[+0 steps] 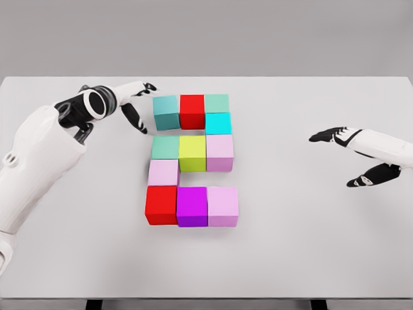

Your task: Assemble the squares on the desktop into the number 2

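Several coloured cubes lie together in the shape of a 2 at the table's middle. The top row holds a teal cube [166, 111], a red cube [192, 110] and a pale green cube [217, 103], with a cyan cube [218, 123] below the last. The middle row runs green [166, 148], yellow-green [192, 152], pink [220, 152]. A pink cube [163, 172] links down to the bottom row: red [161, 205], magenta [192, 206], pink [222, 206]. My left hand [137, 103] hovers open just left of the teal cube, holding nothing. My right hand [352, 155] rests open at the right, far from the cubes.
The white table [290, 245] spans the view, its front edge near the bottom and its far edge at the top. The left forearm [39, 155] crosses the table's left side.
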Controlling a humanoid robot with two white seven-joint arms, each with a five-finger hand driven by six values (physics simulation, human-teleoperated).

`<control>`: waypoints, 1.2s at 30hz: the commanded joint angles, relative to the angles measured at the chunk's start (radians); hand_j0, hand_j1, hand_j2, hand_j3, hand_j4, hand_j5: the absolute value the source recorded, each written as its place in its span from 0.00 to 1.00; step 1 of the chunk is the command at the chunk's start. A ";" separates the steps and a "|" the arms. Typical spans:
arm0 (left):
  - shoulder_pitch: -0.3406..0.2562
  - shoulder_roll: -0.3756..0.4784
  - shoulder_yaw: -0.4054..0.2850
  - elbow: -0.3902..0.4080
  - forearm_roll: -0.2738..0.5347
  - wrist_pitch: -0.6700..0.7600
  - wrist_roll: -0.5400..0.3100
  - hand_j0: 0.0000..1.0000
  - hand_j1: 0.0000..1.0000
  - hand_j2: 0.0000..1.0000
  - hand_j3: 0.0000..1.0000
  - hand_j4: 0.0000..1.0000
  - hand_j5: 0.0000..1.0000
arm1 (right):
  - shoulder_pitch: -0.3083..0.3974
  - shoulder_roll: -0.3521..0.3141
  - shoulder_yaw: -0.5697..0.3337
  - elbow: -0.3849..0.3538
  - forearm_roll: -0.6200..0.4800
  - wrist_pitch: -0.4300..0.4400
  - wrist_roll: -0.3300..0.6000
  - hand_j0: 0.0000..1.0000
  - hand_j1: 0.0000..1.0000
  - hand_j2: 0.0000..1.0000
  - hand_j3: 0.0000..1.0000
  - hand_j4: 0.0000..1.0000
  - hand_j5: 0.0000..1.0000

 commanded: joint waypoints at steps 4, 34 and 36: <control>0.005 0.121 -0.008 -0.075 0.076 -0.003 0.000 1.00 1.00 1.00 1.00 1.00 1.00 | -0.003 -0.003 -0.006 0.027 -0.006 0.003 0.000 1.00 1.00 1.00 1.00 1.00 1.00; -0.048 0.282 -0.240 -0.206 0.157 -0.003 0.000 1.00 1.00 1.00 1.00 1.00 1.00 | 0.002 -0.002 -0.003 0.016 -0.008 0.003 0.000 1.00 1.00 1.00 1.00 1.00 1.00; -0.048 0.275 -0.240 -0.200 0.154 -0.003 0.000 1.00 1.00 1.00 1.00 1.00 1.00 | 0.002 -0.002 -0.003 0.013 -0.008 0.003 0.000 1.00 1.00 1.00 1.00 1.00 1.00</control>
